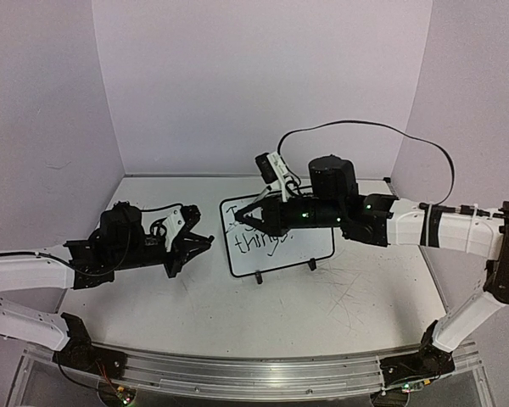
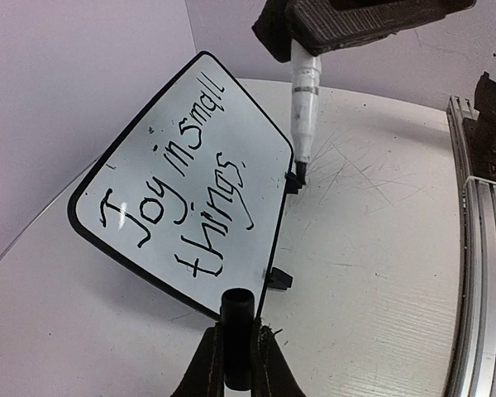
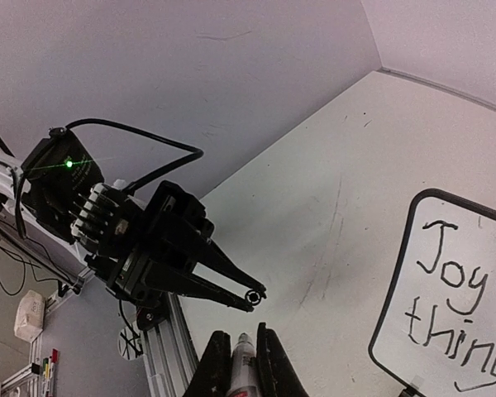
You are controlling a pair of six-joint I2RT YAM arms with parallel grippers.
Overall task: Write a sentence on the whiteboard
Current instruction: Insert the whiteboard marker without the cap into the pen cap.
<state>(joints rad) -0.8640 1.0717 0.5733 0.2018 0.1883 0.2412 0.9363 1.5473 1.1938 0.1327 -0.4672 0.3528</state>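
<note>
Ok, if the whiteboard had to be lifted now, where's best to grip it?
By the thin black frame of its left short edge, pinched front to back, from the left. The whiteboard stands tilted on its feet, so that edge is probably free, while the right pincer and pen hang over the rest.

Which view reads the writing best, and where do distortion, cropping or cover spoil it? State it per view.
Left wrist: the black handwritten sentence is sharp on the small black-framed white whiteboard, though the wide lens bends its edges. Top external: even, soft light, but the right arm covers part of the text. Right wrist: the picture edge crops the board.
</note>
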